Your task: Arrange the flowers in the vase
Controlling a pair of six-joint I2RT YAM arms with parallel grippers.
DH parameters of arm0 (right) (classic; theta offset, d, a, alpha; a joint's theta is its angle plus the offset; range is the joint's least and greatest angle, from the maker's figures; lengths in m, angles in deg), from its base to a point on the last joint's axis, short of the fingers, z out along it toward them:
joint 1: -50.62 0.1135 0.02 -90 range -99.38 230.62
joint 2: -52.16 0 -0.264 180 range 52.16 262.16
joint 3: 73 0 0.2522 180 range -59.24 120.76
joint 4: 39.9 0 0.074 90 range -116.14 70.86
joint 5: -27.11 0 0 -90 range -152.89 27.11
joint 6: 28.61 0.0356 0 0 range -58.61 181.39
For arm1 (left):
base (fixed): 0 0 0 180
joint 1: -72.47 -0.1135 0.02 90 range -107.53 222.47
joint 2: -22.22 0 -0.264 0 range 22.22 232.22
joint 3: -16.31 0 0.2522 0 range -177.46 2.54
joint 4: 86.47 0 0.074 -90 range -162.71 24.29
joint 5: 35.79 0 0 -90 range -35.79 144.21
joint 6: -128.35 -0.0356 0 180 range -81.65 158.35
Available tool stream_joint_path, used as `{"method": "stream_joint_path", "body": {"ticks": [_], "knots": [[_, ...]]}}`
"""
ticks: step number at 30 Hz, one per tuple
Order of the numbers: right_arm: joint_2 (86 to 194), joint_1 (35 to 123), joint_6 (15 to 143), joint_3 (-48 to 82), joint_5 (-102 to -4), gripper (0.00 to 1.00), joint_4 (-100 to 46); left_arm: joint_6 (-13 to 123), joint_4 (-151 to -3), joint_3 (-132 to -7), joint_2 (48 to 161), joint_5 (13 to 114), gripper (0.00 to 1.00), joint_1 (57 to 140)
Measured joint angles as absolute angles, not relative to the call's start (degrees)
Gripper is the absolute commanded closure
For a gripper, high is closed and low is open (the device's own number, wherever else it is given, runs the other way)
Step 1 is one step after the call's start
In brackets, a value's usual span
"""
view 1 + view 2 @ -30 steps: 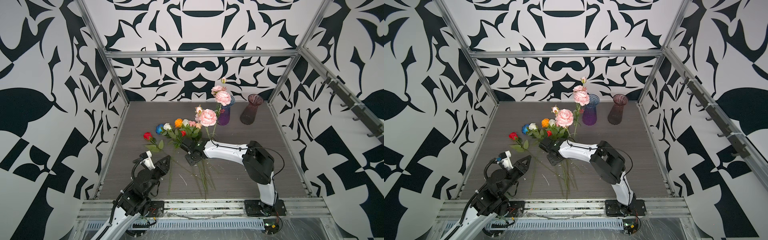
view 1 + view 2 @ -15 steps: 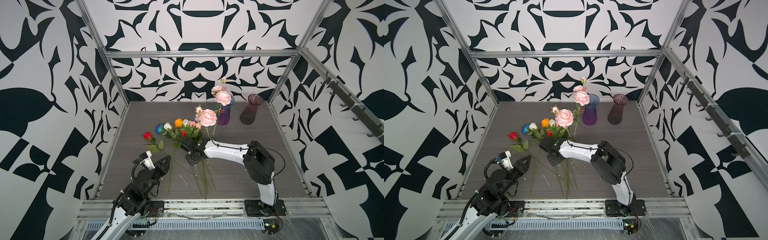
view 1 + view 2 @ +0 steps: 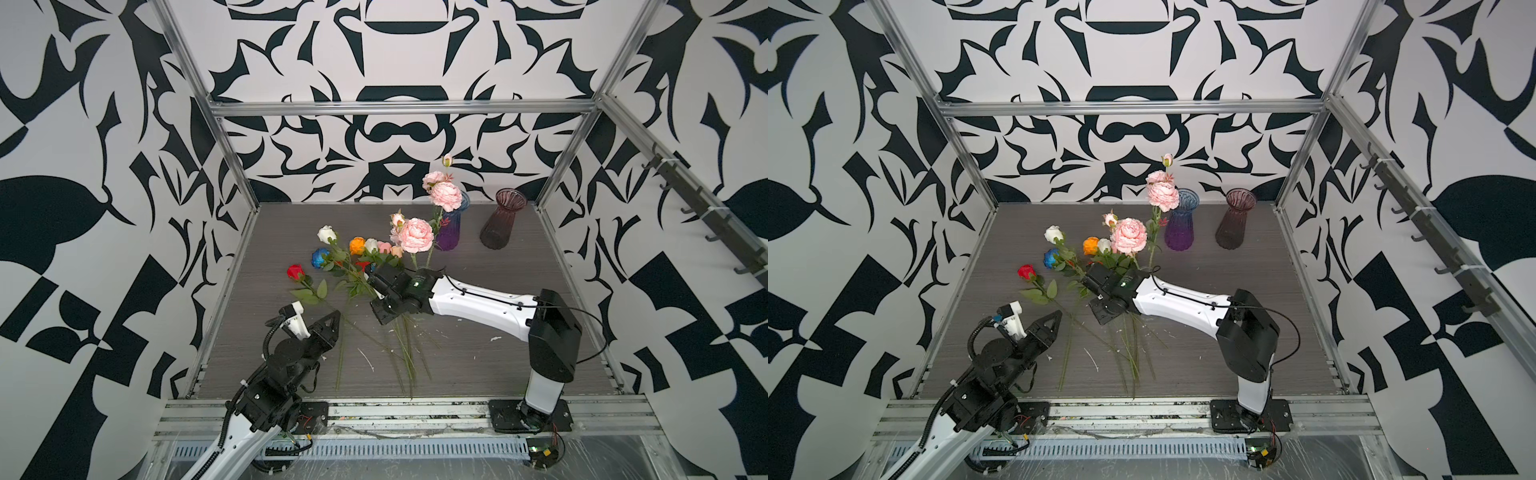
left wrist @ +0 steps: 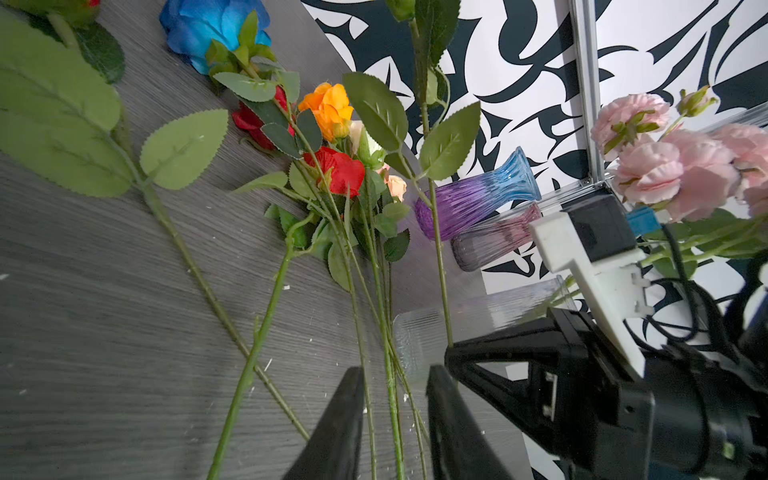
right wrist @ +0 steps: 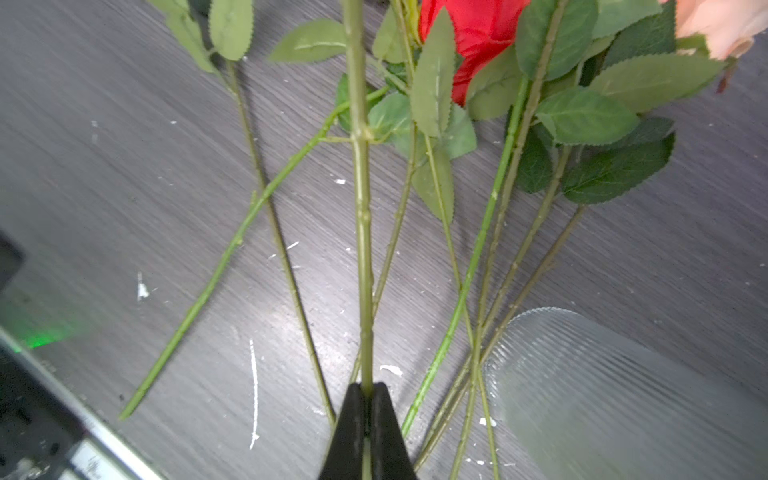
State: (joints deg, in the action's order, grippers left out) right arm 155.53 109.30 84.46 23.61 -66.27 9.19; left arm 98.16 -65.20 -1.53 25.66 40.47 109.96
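Several flowers lie in a fan on the table: a red rose, a blue rose and an orange rose, stems toward the front. My right gripper is shut on the stem of the white rose, whose head stands above the rest. Right beside it is a clear ribbed vase, hidden behind the right arm in both top views, holding frilly pink blooms. My left gripper hovers open over the stem ends at the front left, holding nothing.
A purple-and-blue vase and a plum vase stand at the back right of the grey table. Loose stems cross the front middle. Metal frame rails and patterned walls enclose the table.
The white rose's head has risen and drifted a little toward the back left, and the right jaws have closed tight on its stem. The left arm has stayed still.
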Motion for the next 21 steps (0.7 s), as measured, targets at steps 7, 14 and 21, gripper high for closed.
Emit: {"method": "stream_joint_path", "body": {"ticks": [7, 14, 21], "knots": [[154.18, 109.76, 85.99, 19.61, -59.47, 1.0, 4.8, 97.59, -66.47, -1.07, 25.66, 41.21, 0.64, 109.96], [154.16, 110.3, 88.46, 17.57, -50.29, 1.0, -0.38, 96.59, -68.85, -0.15, 25.71, 42.81, 0.66, 109.96], [154.24, 113.47, 88.39, 17.92, -45.86, 1.0, -2.48, 94.42, -72.74, 1.53, 27.39, 46.94, 0.61, 109.94]]}}
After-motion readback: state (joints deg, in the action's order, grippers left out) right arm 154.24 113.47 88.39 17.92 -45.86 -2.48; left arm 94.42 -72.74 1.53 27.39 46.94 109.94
